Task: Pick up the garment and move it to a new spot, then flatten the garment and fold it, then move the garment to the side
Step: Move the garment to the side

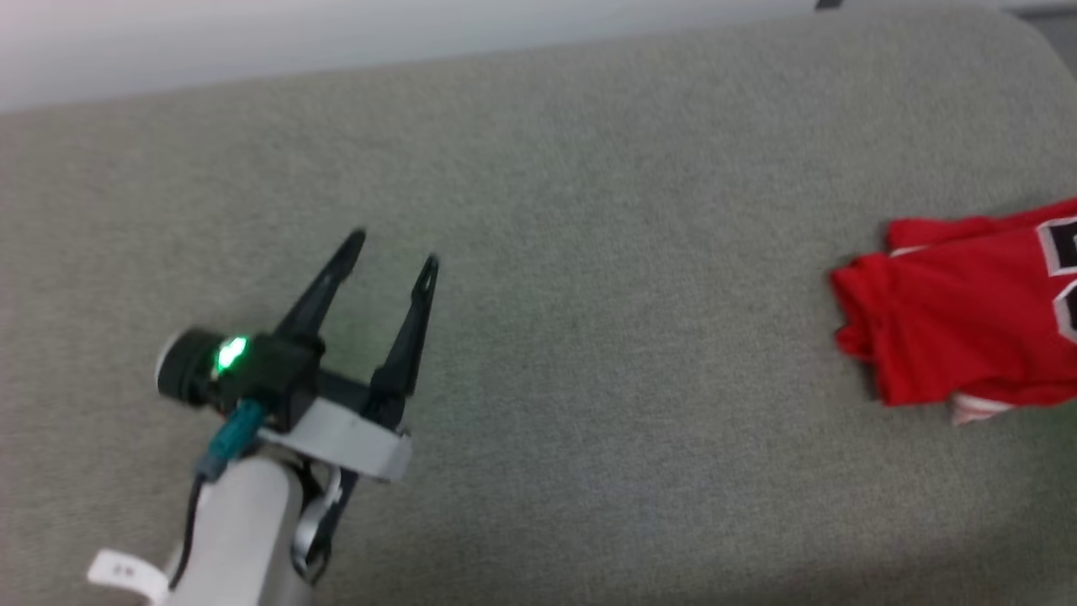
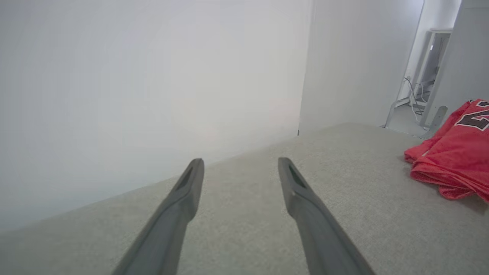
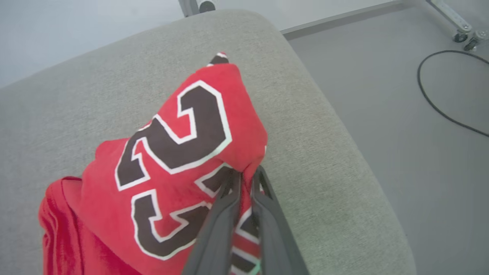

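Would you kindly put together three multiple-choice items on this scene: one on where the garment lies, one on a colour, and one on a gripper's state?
1. In the head view, where is the garment relative to the left gripper?
A. Between its fingers
B. Off to its right, apart from it
C. To its left

2. What colour are the garment's numerals?
A. Yellow, blue outline
B. White, green outline
C. Dark, white outline

3. How is the right gripper?
A. Shut on the garment
B. Open above bare cushion
C. Open around a cable

Answers:
1 B: the garment lies at that view's right edge, with bare grey surface between it and the left gripper.
2 C: the right wrist view shows dark digits edged in white.
3 A: its jaws are closed on a fold of red fabric.
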